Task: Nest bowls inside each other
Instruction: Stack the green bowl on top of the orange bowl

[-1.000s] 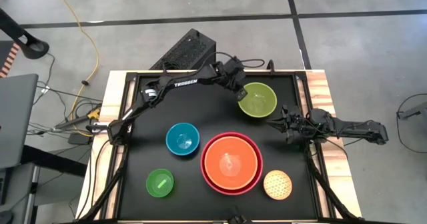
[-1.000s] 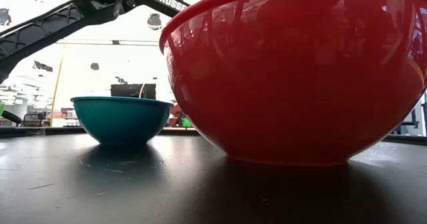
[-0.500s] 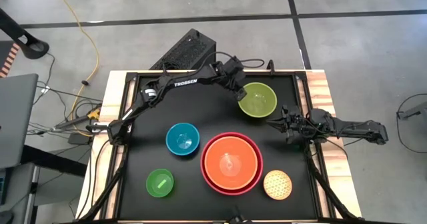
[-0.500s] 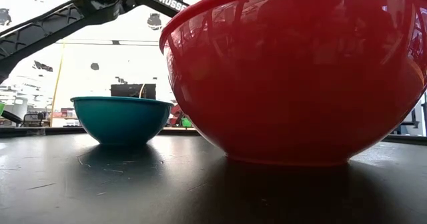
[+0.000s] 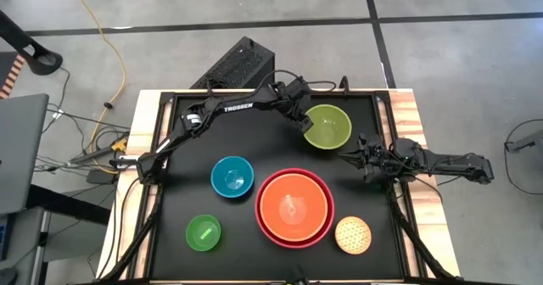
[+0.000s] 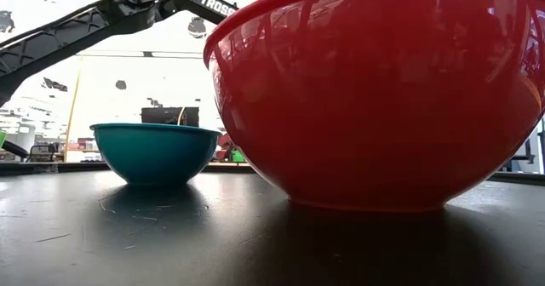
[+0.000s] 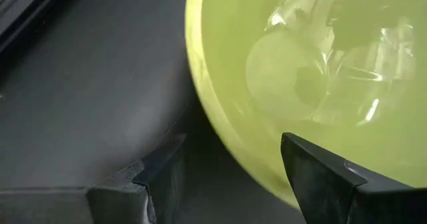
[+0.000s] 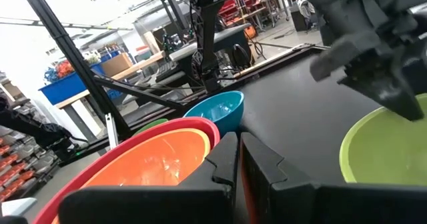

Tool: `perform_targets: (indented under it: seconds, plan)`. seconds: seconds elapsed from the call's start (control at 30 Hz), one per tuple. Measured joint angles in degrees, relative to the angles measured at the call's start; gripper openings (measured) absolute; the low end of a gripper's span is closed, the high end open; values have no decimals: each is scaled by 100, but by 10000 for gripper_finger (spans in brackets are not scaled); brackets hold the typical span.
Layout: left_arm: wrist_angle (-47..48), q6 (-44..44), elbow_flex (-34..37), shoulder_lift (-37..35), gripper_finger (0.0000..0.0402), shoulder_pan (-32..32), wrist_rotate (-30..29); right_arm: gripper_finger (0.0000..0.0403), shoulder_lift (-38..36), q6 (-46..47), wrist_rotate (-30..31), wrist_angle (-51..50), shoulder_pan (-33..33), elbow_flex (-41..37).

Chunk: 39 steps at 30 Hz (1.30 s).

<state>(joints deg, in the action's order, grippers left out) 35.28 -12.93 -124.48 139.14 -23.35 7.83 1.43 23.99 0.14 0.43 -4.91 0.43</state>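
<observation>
The left hand [image 7: 227, 164] stands wide open astride the olive-green bowl's [image 5: 328, 126] rim, gripping nothing; the right hand [image 5: 348, 159], shut and empty, waits beside that bowl.

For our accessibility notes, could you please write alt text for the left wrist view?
The left hand, fingers open, straddles the near rim of a round olive-green plastic bowl: one dark finger outside over the black tabletop, the other inside.

in the low view the large red plastic bowl [image 6: 379, 94] is cut off at the top and right edges, hiding everything behind it. the olive-green plastic bowl [image 7: 313, 84] overruns the left wrist view's upper right.
</observation>
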Motion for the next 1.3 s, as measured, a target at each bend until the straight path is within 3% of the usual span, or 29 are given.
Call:
perform_targets:
  seconds: [0.2,0.3,0.47,0.57,0.63,0.83,1.07,1.3]
  plan:
    - [-119,-58,-24,152,224,33,5,38,4,0,0,0,0,0]
    - [-123,-29,-24,152,204,42,-64,38,2,-1,0,0,0,1]
    - [-62,115,-24,152,116,26,-79,38,2,-1,0,0,0,0]
    - [-66,131,-56,152,41,3,151,38,2,-12,0,0,0,2]
    - [54,198,-185,152,12,0,308,38,0,-33,0,0,-4,2]
    - [933,708,-1052,161,4,4,38,38,0,-37,0,0,-4,0]
    - [1074,1168,-842,-895,3,-152,57,38,0,-48,0,0,-4,0]
    - [2987,1966,-846,-1857,2,-261,452,38,2,-48,-2,-2,-4,2]
